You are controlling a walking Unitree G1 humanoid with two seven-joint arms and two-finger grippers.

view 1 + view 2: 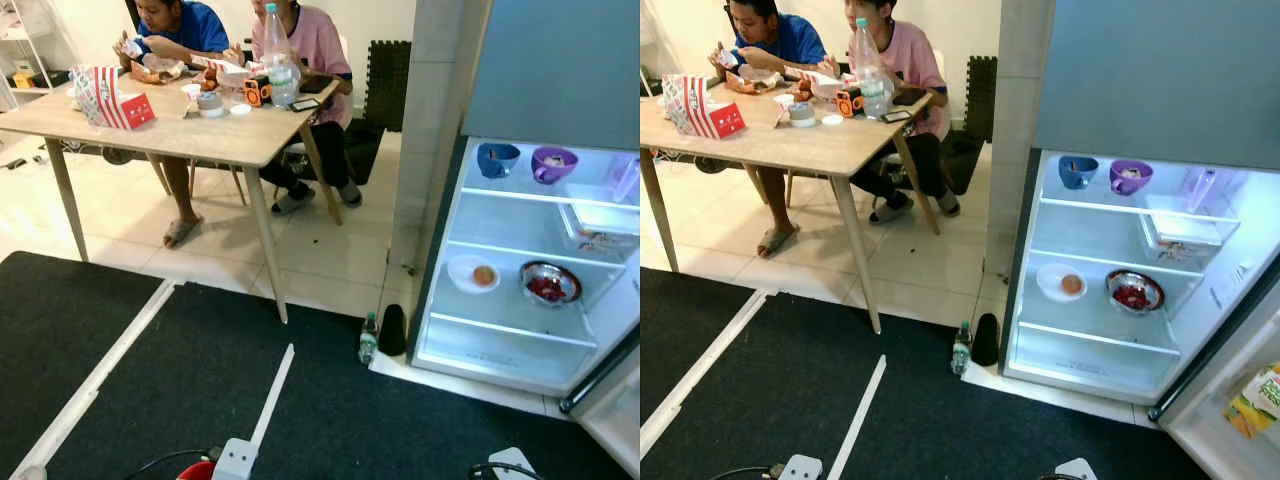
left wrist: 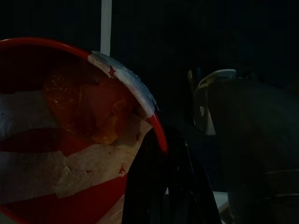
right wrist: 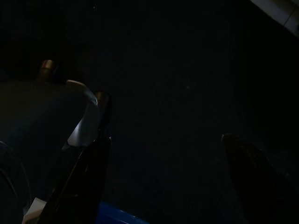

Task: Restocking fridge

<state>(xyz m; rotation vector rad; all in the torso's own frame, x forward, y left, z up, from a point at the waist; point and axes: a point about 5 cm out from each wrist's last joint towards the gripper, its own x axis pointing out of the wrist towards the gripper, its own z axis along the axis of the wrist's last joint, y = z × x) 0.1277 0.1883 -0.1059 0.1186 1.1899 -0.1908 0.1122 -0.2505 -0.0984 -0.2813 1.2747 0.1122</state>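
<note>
A red bowl (image 2: 70, 135), lined with white paper printed with small red stars and holding what looks like orange-coloured food in clear plastic wrapping, is held at its rim by the left tool (image 2: 163, 186), whose black fingers are clamped over the bowl's edge; the wrist view is dark, so the exact pinch is hard to make out. The bowl is judged light and fairly stiff, probably plastic, but the loose paper and plastic-wrapped contents could slide if it is tilted, so it is best kept level with the hold on the rim. The right tool (image 3: 163, 177) hangs over the dark mat with its fingers spread apart and nothing between them. Ahead and to the right of both tools, the open fridge (image 1: 1110, 370) is seen, with bare space on its lowest shelf (image 1: 1090, 335).
</note>
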